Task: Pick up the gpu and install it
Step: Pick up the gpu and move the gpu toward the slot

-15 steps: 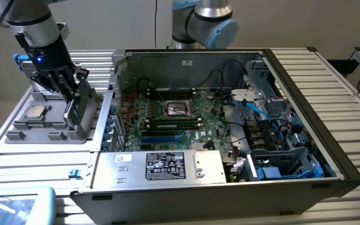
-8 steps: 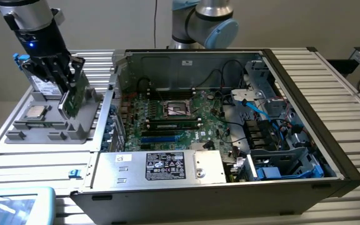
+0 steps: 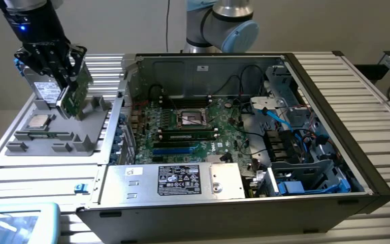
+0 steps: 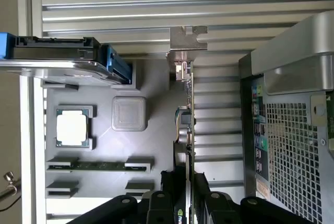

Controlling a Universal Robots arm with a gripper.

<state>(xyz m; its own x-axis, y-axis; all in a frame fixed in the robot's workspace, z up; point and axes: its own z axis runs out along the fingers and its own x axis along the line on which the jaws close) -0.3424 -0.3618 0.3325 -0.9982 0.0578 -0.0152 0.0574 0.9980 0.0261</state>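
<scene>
My gripper (image 3: 65,81) hangs over the grey parts tray (image 3: 90,145) at the exterior view's left, shut on the gpu (image 3: 78,99). The gpu is a green board held on edge and tilted, lifted a little above the tray. In the wrist view the gpu (image 4: 189,125) runs edge-on between my black fingers (image 4: 209,200), with its silver end bracket (image 4: 187,38) at the far end. The open computer case (image 3: 330,117) lies to the exterior view's right of the tray, and its motherboard (image 3: 188,127) with the blue slots (image 3: 174,151) faces up.
The tray still carries a processor chip (image 3: 38,122), a narrow green memory stick (image 3: 42,135) and a silver drive with blue clips (image 4: 57,57). Cables, a drive cage (image 3: 310,175) and the power supply (image 3: 174,180) fill the case. The arm's base (image 3: 219,25) stands behind it.
</scene>
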